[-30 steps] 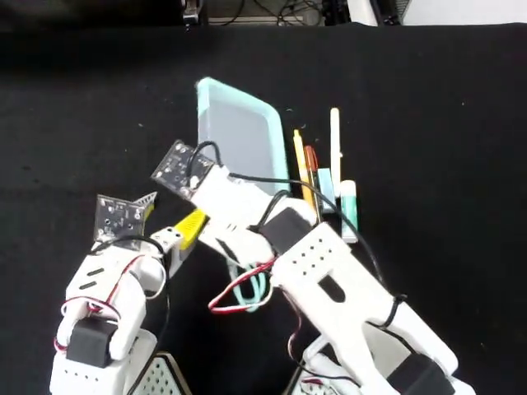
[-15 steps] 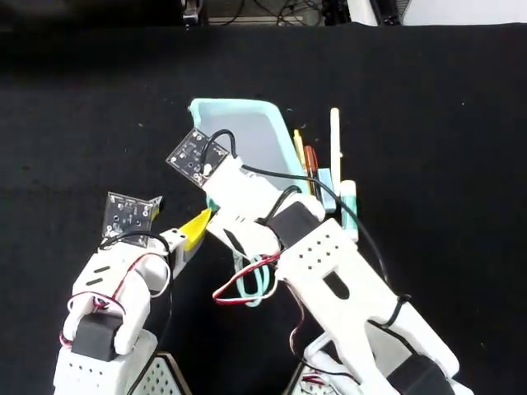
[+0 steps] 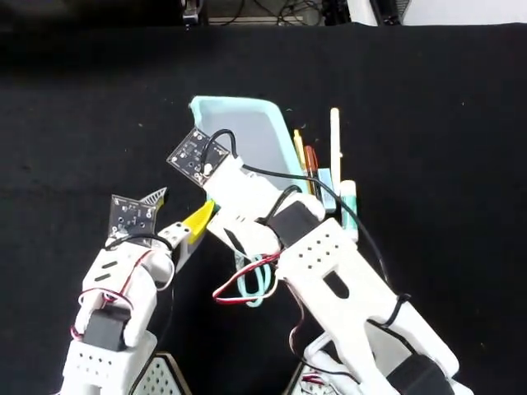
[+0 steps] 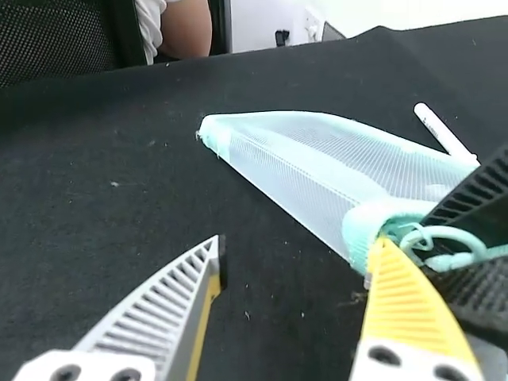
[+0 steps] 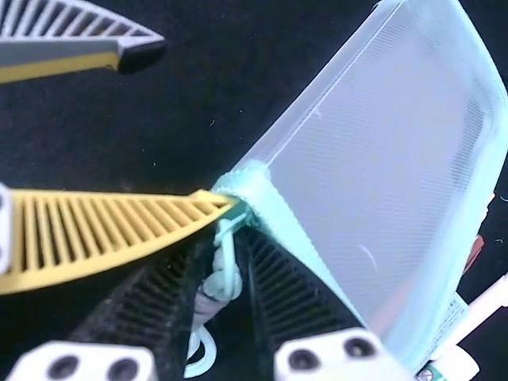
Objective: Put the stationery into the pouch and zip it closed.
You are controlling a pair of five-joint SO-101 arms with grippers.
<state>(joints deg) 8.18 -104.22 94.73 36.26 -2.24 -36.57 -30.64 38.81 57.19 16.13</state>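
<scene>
Mint-green mesh pouch lies tilted on my black table, at 12 o'clock from both arms; my right gripper is clenched on its near corner, where the looped cord hangs between the black jaws; my left gripper stands released at 7 o'clock of the pouch, its yellow finger touching that same corner, its grey finger well apart over bare cloth. At 3 o'clock of the pouch, just beside it, the stationery lies outside; a yellow pen, a brown pen, a white pen and a glue stick.
</scene>
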